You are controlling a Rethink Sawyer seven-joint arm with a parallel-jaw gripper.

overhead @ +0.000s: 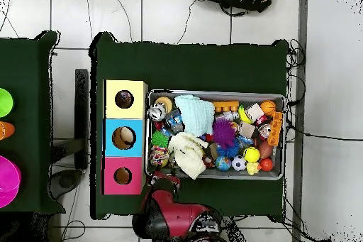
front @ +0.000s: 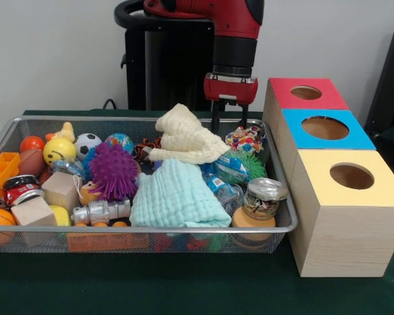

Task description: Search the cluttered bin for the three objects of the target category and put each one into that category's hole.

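The wire mesh bin is full of toys and also shows in the overhead view. One crumpled plastic wrapper of many colours lies at its far right corner, seen from above near the boxes. Any rope bundles are hidden or too unclear to tell. My gripper hangs over that corner just behind the wrapper, fingers apart and empty; it also shows in the overhead view. The blue-topped box's hole is in the middle box; from above something tan shows inside it.
The red-topped box and yellow-topped box flank the blue one. A cream cloth, mint cloth, purple spiky ball, green spiky ball, a jar and wooden cubes fill the bin.
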